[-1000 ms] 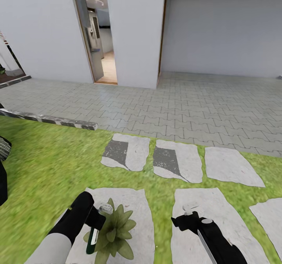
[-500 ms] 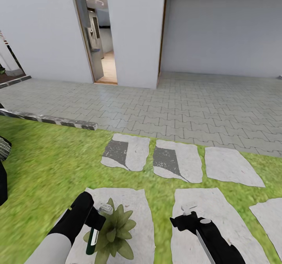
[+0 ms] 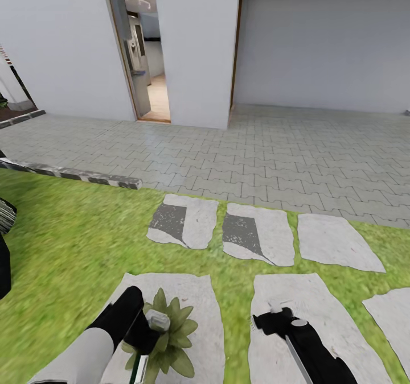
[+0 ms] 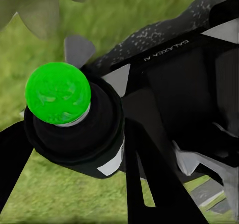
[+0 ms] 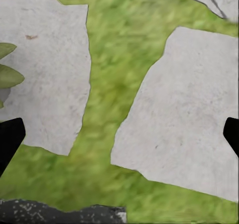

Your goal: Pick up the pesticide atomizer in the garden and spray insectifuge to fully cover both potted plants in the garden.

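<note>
Over plant (image 3: 166, 333): left gripper (image 3: 149, 338) clamps atomizer (image 3: 156, 321); right gripper (image 3: 272, 320) spread, empty. Risk: nozzle misaimed, leaves left unsprayed.

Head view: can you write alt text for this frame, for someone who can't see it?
The left gripper holds the pesticide atomizer right over a potted plant on a pale stepping stone in the lawn. The right gripper hangs empty above the next stone, with grey paving and an open doorway beyond.

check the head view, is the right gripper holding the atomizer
No, the right gripper hangs empty above a stepping stone; the atomizer is in the left gripper.
</note>
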Available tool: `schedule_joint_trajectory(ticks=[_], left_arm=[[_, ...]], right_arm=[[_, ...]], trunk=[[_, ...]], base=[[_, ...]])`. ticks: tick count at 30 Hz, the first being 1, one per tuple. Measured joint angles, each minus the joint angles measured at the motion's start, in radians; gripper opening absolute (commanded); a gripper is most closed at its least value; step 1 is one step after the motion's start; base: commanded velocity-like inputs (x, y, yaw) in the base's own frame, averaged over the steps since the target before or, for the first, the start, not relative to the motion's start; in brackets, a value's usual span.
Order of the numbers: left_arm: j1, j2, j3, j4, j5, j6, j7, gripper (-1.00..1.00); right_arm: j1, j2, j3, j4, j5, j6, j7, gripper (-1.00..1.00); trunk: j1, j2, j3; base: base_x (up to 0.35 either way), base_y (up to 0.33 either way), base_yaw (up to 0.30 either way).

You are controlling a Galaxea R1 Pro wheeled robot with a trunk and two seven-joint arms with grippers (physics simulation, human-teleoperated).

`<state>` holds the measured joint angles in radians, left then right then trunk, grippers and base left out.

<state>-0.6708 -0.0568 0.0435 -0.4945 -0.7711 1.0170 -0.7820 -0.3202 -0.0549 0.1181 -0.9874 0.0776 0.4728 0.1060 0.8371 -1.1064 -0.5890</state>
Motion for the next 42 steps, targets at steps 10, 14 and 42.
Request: schedule_joint_trajectory(ticks=[10, 14, 42], left_arm=[[-0.073, -0.03, -0.001, 0.019, -0.002, 0.0, 0.0, -1.0], [-0.073, -0.027, -0.002, 0.019, -0.002, 0.0, 0.0, -1.0], [-0.187, -0.024, -0.003, 0.234, -0.003, -0.002, -0.001, -1.0]], right_arm=[[0.0, -0.001, 0.0, 0.0, -0.004, 0.006, -0.059, 1.0], [0.0, 0.0, 0.0, 0.001, -0.005, 0.008, -0.059, 1.0], [0.0, 0.0, 0.001, 0.005, -0.003, 0.013, -0.059, 1.0]], trunk=[[0.0, 0.0, 0.0], [0.0, 0.0, 0.0], [0.0, 0.0, -0.001]], base=[[0.0, 0.0, 0.0], [0.0, 0.0, 0.0], [0.0, 0.0, 0.0]])
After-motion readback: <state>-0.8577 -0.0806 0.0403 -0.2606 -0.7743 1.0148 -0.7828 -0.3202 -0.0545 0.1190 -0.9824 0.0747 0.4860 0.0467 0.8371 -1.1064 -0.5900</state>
